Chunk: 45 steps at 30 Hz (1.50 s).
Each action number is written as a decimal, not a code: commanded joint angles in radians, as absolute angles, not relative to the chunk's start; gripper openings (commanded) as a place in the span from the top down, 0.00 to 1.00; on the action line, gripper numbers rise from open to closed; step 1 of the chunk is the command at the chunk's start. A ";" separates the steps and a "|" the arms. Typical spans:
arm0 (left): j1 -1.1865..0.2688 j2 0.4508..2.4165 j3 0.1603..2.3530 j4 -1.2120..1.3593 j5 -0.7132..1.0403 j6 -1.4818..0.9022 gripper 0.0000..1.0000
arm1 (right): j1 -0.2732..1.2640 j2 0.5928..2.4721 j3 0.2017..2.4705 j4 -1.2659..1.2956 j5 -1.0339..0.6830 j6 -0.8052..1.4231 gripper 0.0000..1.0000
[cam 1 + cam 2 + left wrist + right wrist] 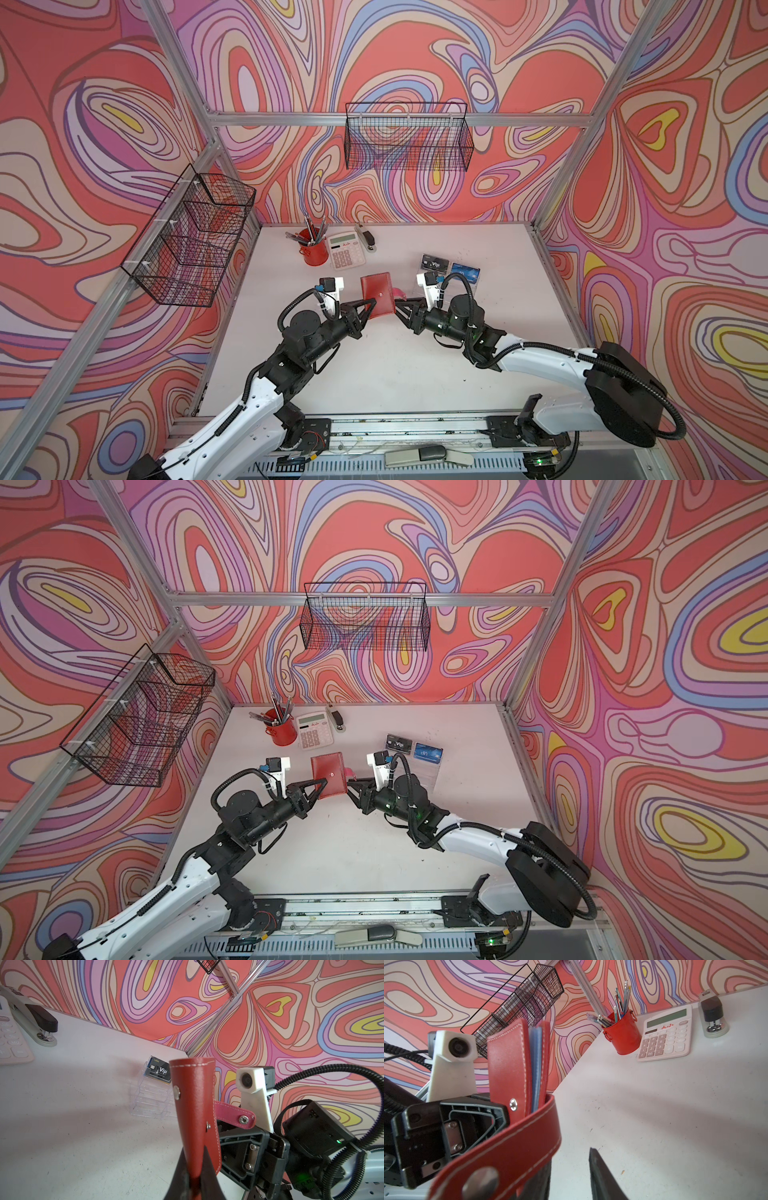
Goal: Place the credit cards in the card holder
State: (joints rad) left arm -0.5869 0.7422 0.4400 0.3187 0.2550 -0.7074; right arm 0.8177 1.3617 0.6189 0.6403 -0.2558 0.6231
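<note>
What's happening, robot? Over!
Left hand shut on red leather card holder. Right hand open at its snap strap. Black and blue plastic cards in clear stand. Nothing blocking.

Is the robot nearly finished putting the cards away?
Not nearly. Done: the strap of the card holder hangs unsnapped. In hand: the left jaws pinch the card holder, while the right jaws stand open by the strap. Left to do: the black VIP card and the blue card both sit in the clear stand, waiting to go in.
</note>
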 commanded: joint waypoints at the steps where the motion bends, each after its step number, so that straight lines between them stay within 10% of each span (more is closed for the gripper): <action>1: -0.583 0.738 0.429 0.363 0.264 -0.696 1.00 | 0.831 1.369 0.639 0.669 -0.282 0.624 0.68; 45: -0.583 0.676 0.412 0.324 0.193 -0.681 1.00 | 0.862 1.349 0.632 0.685 -0.287 0.596 0.71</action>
State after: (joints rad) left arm -0.5869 0.6708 0.4095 0.2817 0.1661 -0.6910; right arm 0.8589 1.3571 0.6144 0.6582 -0.2516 0.6003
